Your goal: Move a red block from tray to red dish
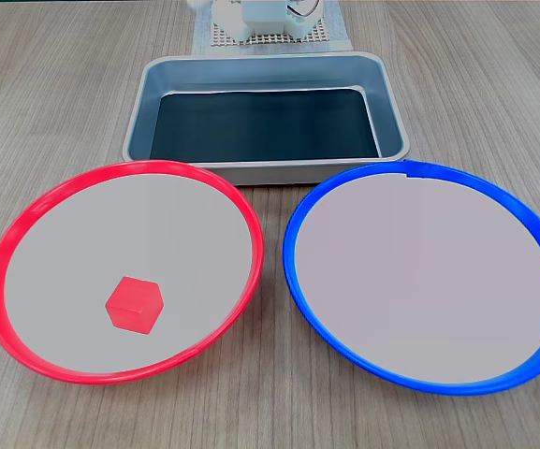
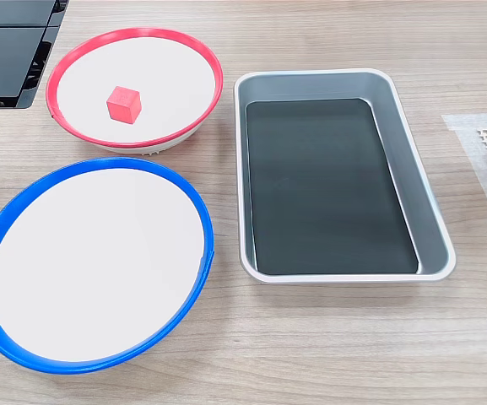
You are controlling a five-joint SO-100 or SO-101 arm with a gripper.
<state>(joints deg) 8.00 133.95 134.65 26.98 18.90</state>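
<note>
Whether the hand is open or closed cannot be told; a white part of the arm's base point(image 1: 255, 21) sits at the worktop's far edge behind the tray point(image 1: 396, 122). In both fixed views the red block point(image 1: 134, 304) point(image 2: 123, 105) lies inside the red dish point(image 1: 7, 243) point(image 2: 208, 63), on its pale centre. Beside it sits the blue dish point(image 1: 293, 267) point(image 2: 194, 202), and the tray point(image 2: 433, 236) shows its bare dark base, all on the wood-grain worktop point(image 1: 494, 84).

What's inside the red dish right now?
Only the red block, resting on the pale centre of the red dish. The dish floor under the block is hidden.
</note>
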